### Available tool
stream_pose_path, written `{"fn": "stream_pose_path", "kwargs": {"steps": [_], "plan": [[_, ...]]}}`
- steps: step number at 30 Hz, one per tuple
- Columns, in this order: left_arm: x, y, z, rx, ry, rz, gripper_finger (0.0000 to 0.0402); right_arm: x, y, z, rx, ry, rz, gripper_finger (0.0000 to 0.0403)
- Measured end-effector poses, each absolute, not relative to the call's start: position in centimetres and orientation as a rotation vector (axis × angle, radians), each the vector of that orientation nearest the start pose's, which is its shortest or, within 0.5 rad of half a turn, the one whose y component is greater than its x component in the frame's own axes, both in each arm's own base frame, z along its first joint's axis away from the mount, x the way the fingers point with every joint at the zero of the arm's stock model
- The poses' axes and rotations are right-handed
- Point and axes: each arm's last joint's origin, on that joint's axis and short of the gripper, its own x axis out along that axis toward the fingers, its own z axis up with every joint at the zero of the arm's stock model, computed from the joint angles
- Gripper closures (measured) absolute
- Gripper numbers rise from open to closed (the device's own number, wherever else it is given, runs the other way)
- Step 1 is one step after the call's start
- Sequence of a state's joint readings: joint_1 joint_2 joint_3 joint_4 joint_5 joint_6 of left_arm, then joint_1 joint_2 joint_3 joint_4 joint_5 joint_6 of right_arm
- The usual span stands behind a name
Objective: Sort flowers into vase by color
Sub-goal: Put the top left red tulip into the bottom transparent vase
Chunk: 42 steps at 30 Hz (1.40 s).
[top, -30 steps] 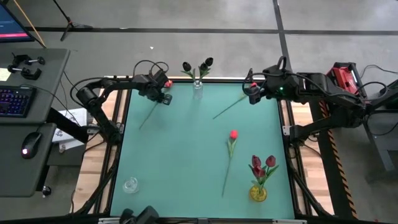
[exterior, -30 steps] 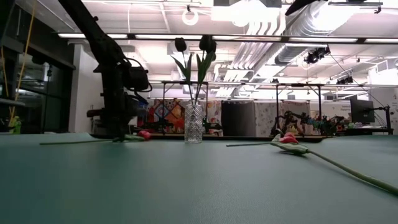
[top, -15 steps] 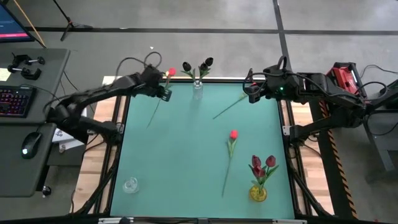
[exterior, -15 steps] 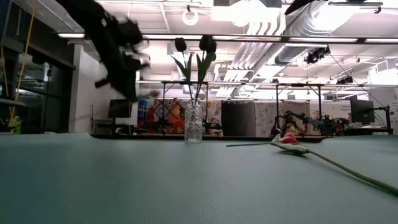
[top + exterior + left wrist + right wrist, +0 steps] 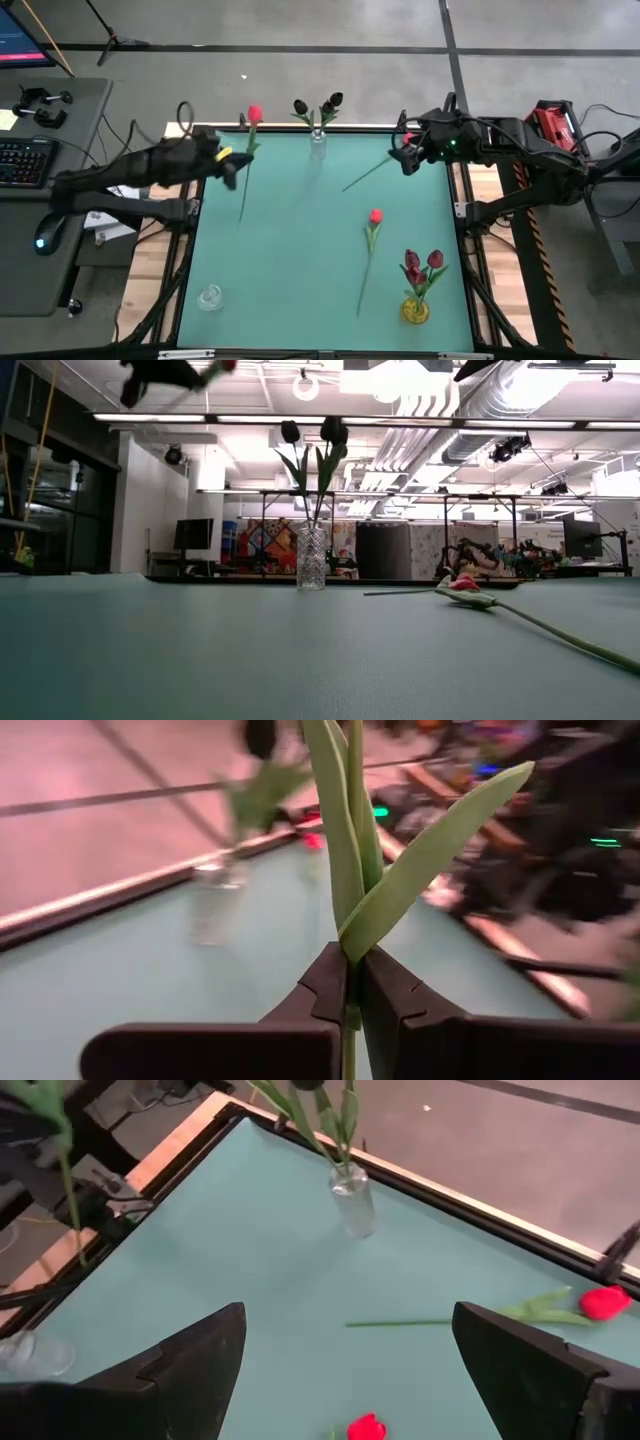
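since a second ago the left tool has risen off the worktop, carrying a red tulip. high view: another red tulip is lying mid-worktop; the right tool is waiting near the far right corner. left wrist view: fingers are pinching the stem. right wrist view: right fingers are spread.

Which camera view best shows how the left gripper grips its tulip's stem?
The left wrist view: the left gripper is shut on the tulip stem just below its leaves. The high view shows the whole tulip in that gripper at the table's left edge. The low view catches only a blur at the top. The right wrist view shows only its leaves and part of its stem.
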<state>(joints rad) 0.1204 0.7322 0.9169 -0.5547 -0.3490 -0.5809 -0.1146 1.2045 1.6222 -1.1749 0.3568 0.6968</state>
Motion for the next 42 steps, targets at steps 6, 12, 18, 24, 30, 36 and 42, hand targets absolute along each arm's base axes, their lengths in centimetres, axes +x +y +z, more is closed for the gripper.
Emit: {"fn": "stream_pose_path", "kwargs": {"steps": [6, 12, 18, 24, 30, 36, 42], "plan": [[13.3, -0.9, 35.8, -0.564, 0.121, 0.303, 0.0401, 19.4, -3.2, 44.1, 0.553, 0.561, -0.645, 0.0060], [14.5, -5.1, 33.6, -0.591, -0.049, -0.017, 0.0401, 19.4, -3.2, 44.1, 0.556, 0.560, -0.645, 0.0060], [13.1, -7.5, 30.9, -0.606, -0.111, -0.136, 0.0401, 19.4, -3.1, 44.1, 0.590, 0.551, -0.650, 0.0060], [10.8, -8.3, 29.9, -0.594, -0.148, -0.251, 0.0401, 19.4, -3.2, 44.1, 0.621, 0.542, -0.660, 0.0060], [8.3, -8.8, 29.7, -0.555, -0.160, -0.497, 0.0401, 19.4, -3.1, 44.1, 0.627, 0.539, -0.662, 0.0060], [6.1, -8.3, 28.5, -0.514, -0.145, -0.678, 0.0401, 19.4, -3.1, 44.1, 0.677, 0.522, -0.679, 0.0060], [4.8, -7.6, 26.5, -0.471, -0.159, -0.765, 0.0401, 19.4, -3.2, 44.1, 0.731, 0.500, -0.694, 0.0060]]}}
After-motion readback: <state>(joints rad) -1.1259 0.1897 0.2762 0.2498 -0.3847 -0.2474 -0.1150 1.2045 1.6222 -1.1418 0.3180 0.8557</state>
